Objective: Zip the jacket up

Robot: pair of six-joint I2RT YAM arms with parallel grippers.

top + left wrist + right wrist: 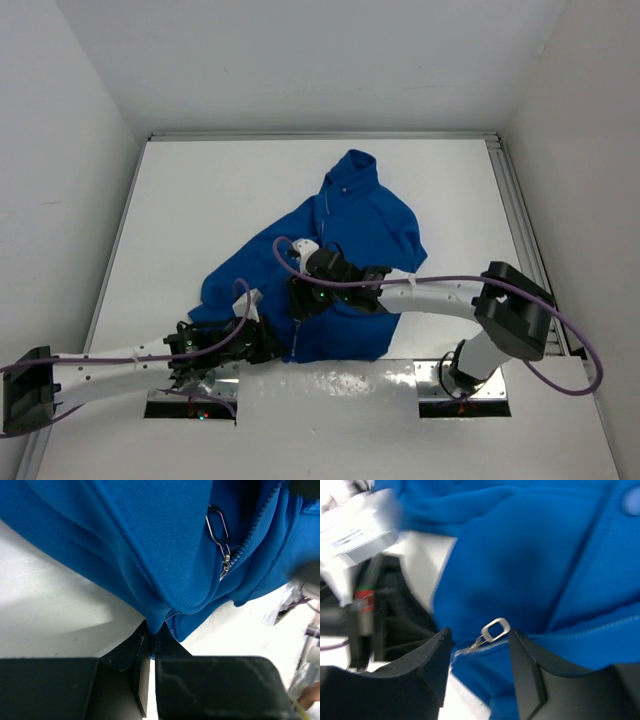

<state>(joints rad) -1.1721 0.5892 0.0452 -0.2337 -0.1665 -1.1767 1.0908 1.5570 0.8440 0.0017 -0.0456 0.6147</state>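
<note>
White table (200,200), white walls (300,60); one blue jacket (370,215) at frame centre. Two arms: left gripper (151,636) clamped on the hem, right gripper (479,645) apart, zipper pull (495,629) between.

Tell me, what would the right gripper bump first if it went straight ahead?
Probably the silver zipper pull, which lies between the open fingers of the right gripper, with the jacket right behind; depth is hard to judge.

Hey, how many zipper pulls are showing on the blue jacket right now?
1. The zipper pull sits near the jacket's bottom hem, between the right gripper's open fingers. Any others could be hidden in the folds.
</note>
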